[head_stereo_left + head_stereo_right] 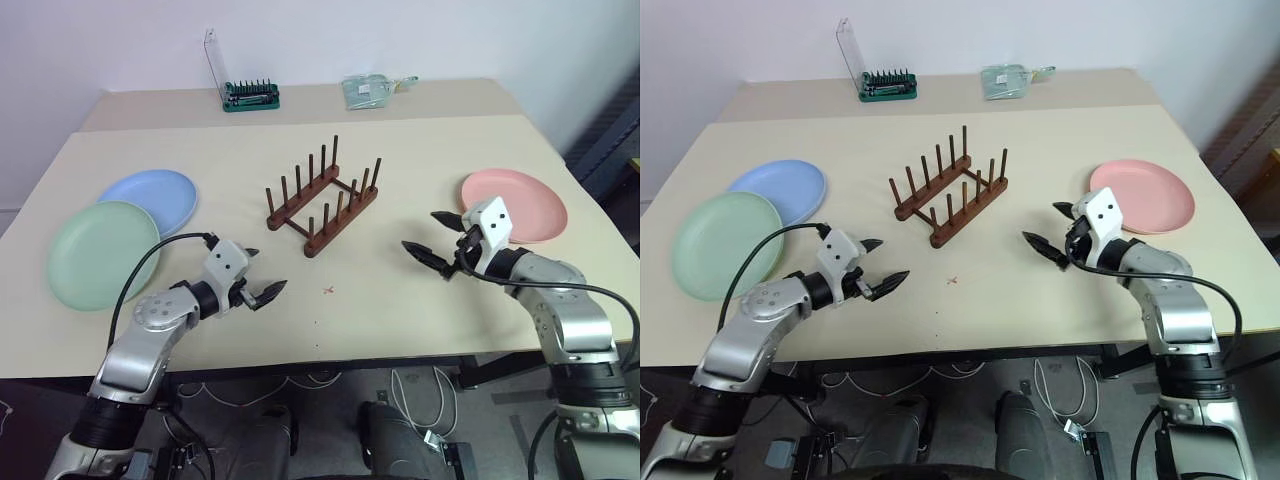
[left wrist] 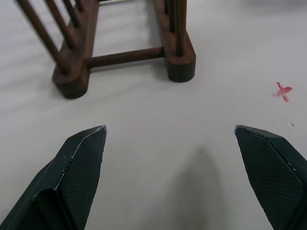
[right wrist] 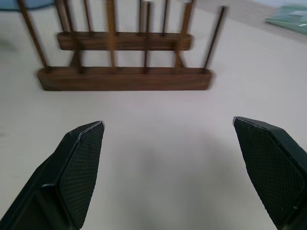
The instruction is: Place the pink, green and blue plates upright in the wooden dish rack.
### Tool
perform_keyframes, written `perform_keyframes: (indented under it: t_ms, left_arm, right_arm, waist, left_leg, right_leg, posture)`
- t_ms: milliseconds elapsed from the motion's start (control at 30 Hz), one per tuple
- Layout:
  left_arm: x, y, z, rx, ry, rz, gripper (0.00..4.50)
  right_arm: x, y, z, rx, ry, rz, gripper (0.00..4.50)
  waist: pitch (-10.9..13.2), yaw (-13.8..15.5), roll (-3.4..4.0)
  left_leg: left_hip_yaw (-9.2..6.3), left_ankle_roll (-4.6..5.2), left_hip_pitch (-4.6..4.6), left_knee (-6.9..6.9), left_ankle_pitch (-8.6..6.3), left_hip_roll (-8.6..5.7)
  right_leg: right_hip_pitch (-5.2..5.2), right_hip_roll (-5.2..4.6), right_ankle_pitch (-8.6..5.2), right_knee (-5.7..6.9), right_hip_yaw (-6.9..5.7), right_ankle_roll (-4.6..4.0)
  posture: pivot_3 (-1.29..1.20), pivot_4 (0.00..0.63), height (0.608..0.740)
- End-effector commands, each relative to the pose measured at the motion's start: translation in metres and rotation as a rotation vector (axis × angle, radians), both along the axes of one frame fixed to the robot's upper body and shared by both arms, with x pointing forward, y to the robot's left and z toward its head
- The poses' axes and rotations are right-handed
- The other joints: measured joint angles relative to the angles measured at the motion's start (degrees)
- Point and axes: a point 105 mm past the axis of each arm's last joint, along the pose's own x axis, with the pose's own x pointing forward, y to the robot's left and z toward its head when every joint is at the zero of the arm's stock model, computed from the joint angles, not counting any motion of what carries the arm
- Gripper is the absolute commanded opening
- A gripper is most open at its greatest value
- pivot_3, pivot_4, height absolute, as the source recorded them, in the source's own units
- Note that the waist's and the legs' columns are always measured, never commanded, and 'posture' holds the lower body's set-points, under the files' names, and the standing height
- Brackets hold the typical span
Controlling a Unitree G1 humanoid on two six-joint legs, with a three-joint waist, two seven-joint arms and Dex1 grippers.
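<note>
Both arms are extended low over the beige table [image 1: 400, 150], bent inward so that the left gripper [image 1: 262, 285] and the right gripper [image 1: 438, 240] each point toward the small dark brown wooden dish rack [image 1: 322, 198], which stands empty at the table's centre; both sets of black fingers are spread wide and grip nothing. The pale mint green round plastic plate [image 1: 103, 253] lies flat at the robot's left with the light blue round plate [image 1: 150, 198] just behind it and partly tucked under its rim. The salmon pink round plate [image 1: 520, 203] lies flat at the robot's right, just beyond the right gripper.
</note>
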Motion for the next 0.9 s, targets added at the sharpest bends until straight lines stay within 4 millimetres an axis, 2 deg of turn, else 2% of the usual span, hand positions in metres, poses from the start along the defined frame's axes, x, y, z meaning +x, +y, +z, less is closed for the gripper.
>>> perform_keyframes:
  t_ms: [33,100,200,333,467,567,700,767,900]
  left_arm:
    - [0.011,-0.03,-0.012,0.069,-0.026,-0.018,4.42]
    - [0.02,-0.04,-0.015,0.08,-0.028,0.013,4.42]
    - [0.025,-0.053,-0.012,-0.006,-0.023,0.026,4.42]
    - [0.039,-0.077,-0.022,-0.013,0.001,0.05,4.42]
    - [0.045,-0.084,-0.021,-0.074,0.03,0.066,4.42]
    - [0.046,-0.082,-0.022,-0.102,0.04,0.08,3.53]
    - [0.045,-0.08,-0.023,-0.112,0.04,0.079,1.56]
    - [0.046,-0.078,-0.024,-0.108,0.039,0.088,0.72]
    - [0.045,-0.079,-0.023,-0.074,0.0,0.048,0.71]
  right_arm:
    - [-0.008,0.008,0.013,0.024,-0.044,0.005,4.39]
    - [-0.012,0.009,0.017,0.036,-0.051,0.003,4.39]
    - [-0.012,0.006,0.017,0.04,-0.052,-0.025,4.39]
    - [-0.017,0.002,0.01,0.039,-0.034,-0.046,4.39]
    - [-0.015,0.003,0.011,0.044,-0.04,-0.056,4.39]
    - [-0.015,0.004,0.011,0.045,-0.04,-0.055,4.5]
    - [-0.014,0.004,0.011,0.042,-0.041,-0.053,4.5]
    - [-0.013,0.005,0.012,0.04,-0.044,-0.047,4.5]
    - [-0.014,0.004,0.01,0.017,-0.04,-0.041,4.5]
  waist:
    - [0.0,-0.02,0.0]
    - [-0.01,0.06,-0.01]
    - [-0.06,-0.04,0.06]
    - [-0.11,0.19,0.11]
    - [-0.13,0.32,0.12]
    - [-0.13,0.3,0.13]
    - [-0.13,-0.06,0.13]
    - [-0.14,-0.31,0.15]
    - [-0.15,-0.25,0.16]
  left_leg:
    - [0.0,0.0,0.0,0.01,0.0,-0.01]
    - [0.0,0.01,0.0,0.0,0.0,-0.03]
    - [-0.01,0.01,0.0,0.01,0.0,-0.02]
    - [-0.03,0.01,0.03,0.0,0.0,-0.02]
    - [-0.01,0.01,0.04,0.09,0.0,-0.05]
    - [-0.02,0.01,0.07,0.05,0.0,-0.04]
    - [-0.02,0.01,0.07,0.05,0.0,-0.03]
    - [-0.02,0.01,0.09,0.04,0.0,-0.02]
    - [-0.02,0.01,0.11,0.02,0.0,-0.01]
  right_leg:
    - [0.02,0.0,0.0,-0.01,0.0,0.0]
    - [0.02,-0.01,0.0,-0.02,0.0,0.01]
    - [0.03,-0.01,0.0,-0.02,0.0,0.01]
    - [0.04,-0.01,0.0,0.0,-0.02,0.02]
    - [0.15,-0.03,-0.01,-0.03,-0.02,0.05]
    - [0.15,-0.02,-0.02,-0.02,-0.02,0.06]
    - [0.14,-0.02,-0.02,-0.01,-0.02,0.06]
    - [0.14,-0.01,-0.02,0.01,-0.02,0.06]
    - [0.14,0.01,-0.02,0.01,-0.02,0.06]
  posture:
    - [0.0,0.15,0.74]
    - [0.0,0.15,0.74]
    - [0.0,0.15,0.74]
    - [0.0,0.15,0.74]
    - [0.0,0.15,0.74]
    - [0.0,0.15,0.74]
    - [0.0,0.15,0.74]
    - [0.0,0.15,0.74]
    - [0.0,0.15,0.74]
